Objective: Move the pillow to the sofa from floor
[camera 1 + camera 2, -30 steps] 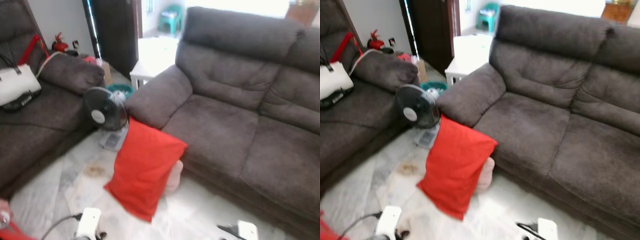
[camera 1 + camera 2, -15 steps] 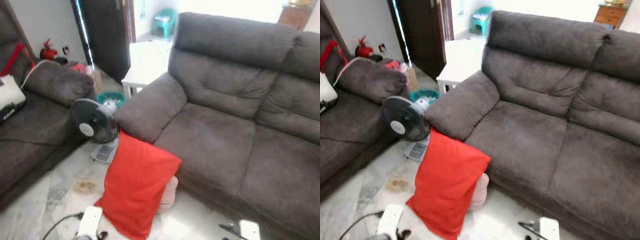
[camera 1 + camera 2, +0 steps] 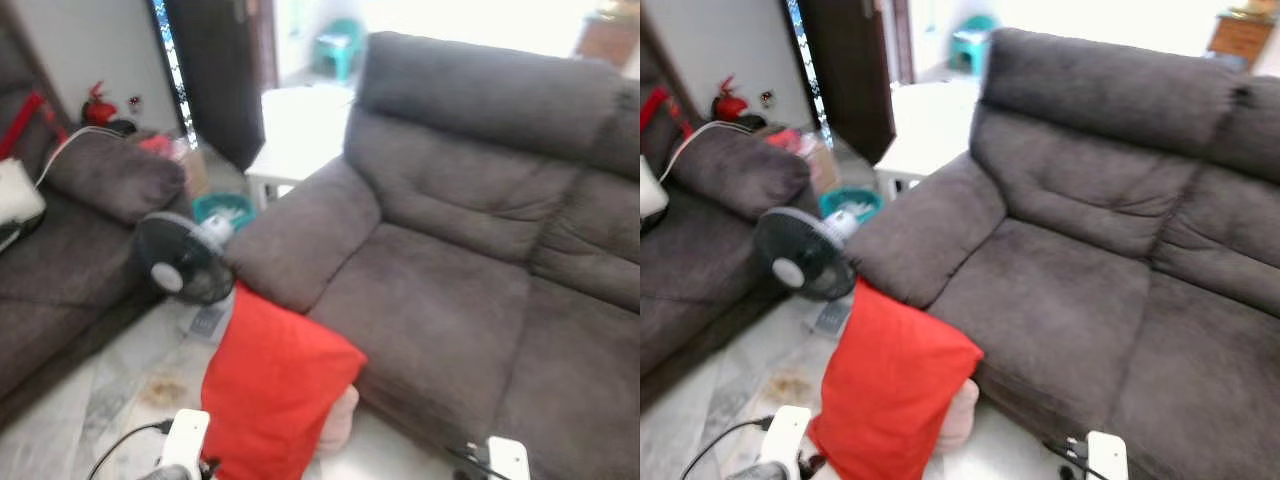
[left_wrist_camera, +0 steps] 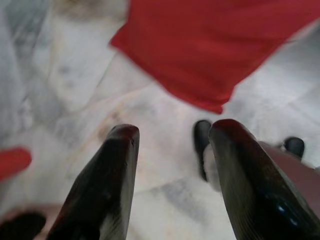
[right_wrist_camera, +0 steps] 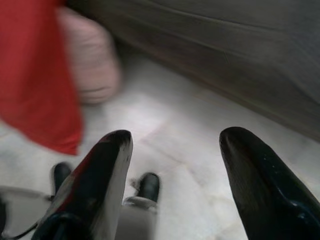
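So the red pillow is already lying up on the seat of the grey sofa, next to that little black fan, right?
Not quite. The red pillow is not on the seat: it stands on the floor, leaning against the front of the grey sofa below the armrest, as the left eye view shows. The little black fan is indeed right next to it.

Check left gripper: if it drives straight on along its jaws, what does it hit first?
Likely the marble floor just ahead of the open left gripper; the red pillow lies further on. Depth is hard to judge.
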`<state>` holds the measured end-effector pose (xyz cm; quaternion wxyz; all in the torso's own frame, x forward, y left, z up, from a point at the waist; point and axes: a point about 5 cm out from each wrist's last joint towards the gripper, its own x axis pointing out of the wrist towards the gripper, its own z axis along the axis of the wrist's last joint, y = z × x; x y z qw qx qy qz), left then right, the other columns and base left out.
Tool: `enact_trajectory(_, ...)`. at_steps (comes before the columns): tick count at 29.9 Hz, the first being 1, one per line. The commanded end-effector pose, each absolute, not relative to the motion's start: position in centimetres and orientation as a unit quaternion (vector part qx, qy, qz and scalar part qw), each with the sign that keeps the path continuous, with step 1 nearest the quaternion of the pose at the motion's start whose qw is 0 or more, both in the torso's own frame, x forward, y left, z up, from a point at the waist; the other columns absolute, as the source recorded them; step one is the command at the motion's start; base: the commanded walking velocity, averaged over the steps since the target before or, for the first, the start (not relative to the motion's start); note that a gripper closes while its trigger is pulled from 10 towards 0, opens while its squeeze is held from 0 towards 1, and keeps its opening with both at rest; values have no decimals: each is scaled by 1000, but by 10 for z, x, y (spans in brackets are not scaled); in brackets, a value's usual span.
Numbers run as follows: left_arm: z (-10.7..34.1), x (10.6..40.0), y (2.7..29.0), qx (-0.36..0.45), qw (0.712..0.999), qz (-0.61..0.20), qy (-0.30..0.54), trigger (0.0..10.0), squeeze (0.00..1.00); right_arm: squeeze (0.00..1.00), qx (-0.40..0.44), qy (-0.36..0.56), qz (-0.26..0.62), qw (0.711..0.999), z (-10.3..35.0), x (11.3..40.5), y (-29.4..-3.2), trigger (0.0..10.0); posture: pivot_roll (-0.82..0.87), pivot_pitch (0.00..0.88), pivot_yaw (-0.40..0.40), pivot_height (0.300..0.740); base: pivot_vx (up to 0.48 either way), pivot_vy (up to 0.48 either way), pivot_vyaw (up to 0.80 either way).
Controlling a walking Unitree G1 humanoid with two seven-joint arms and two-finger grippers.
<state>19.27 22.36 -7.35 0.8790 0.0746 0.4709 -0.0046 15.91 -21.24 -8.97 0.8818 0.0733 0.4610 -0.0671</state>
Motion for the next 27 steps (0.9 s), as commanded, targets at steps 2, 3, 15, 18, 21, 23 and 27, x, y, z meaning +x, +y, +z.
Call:
enact_trajectory(2,-75,191,220,77,877,-13,475,10000,0,0,66,467,-70,879,-91,153,-217,10000,24,0,-22,740,0,0,800)
enact_trajectory(3,-75,191,219,77,877,-12,475,10000,0,0,66,467,-69,879,-91,153,-217,10000,23,0,-22,740,0,0,800)
enact_trajectory(15,-75,192,220,76,877,-10,474,10000,0,0,66,468,-68,879,-91,154,-217,10000,33,0,-18,740,0,0,772)
enact_trajectory(18,-75,192,220,77,877,-11,474,10000,0,0,69,467,-70,879,-91,154,-217,10000,32,0,-17,740,0,0,319)
enact_trajectory(21,-75,192,220,77,877,-11,474,10000,0,0,73,466,-75,878,-91,154,-217,10000,33,0,-19,740,0,0,0)
enact_trajectory(23,-75,192,220,77,877,-11,474,10000,0,0,75,466,-77,878,-91,153,-217,10000,33,0,-19,740,0,0,0)
enact_trajectory(27,-75,192,220,75,878,-10,473,10000,0,0,77,468,-79,877,-91,153,-217,10000,31,0,-20,740,0,0,0)
